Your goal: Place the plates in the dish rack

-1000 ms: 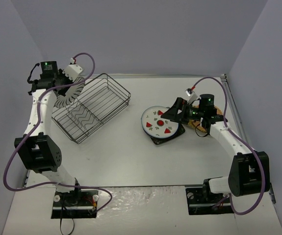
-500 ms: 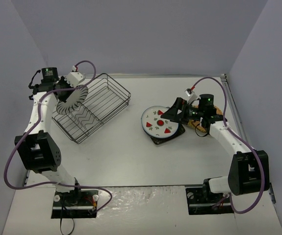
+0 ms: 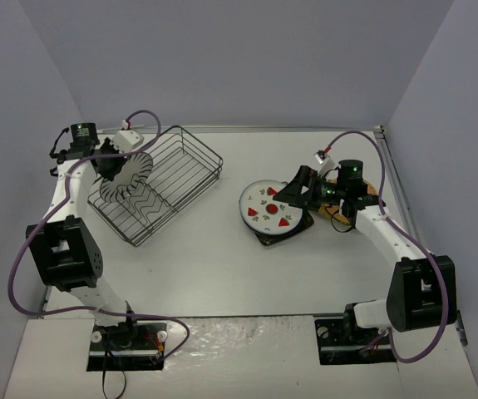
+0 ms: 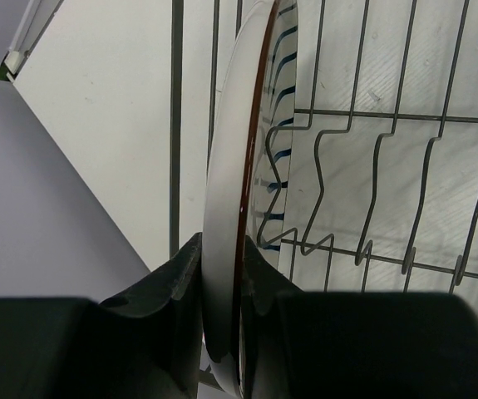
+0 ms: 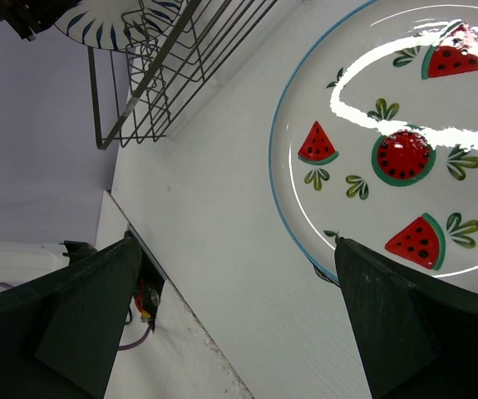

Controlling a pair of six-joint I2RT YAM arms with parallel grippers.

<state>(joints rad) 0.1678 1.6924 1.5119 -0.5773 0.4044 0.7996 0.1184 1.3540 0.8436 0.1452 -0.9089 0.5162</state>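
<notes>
My left gripper is shut on the rim of a white plate with dark radial stripes. It holds the plate on edge over the left end of the dark wire dish rack. In the left wrist view the plate stands edge-on between both fingers, with the rack's wavy dividers behind it. My right gripper hangs open over the white plate with red watermelon motifs, which lies on a dark square plate. In the right wrist view the watermelon plate fills the upper right.
An orange-tan plate lies partly hidden under my right arm near the table's right edge. The rack and the striped plate show at the top left of the right wrist view. Grey walls enclose the table on three sides.
My left arm has swung the striped plate down and further over the rack's left end, turning it more upright. The right arm has not moved.
</notes>
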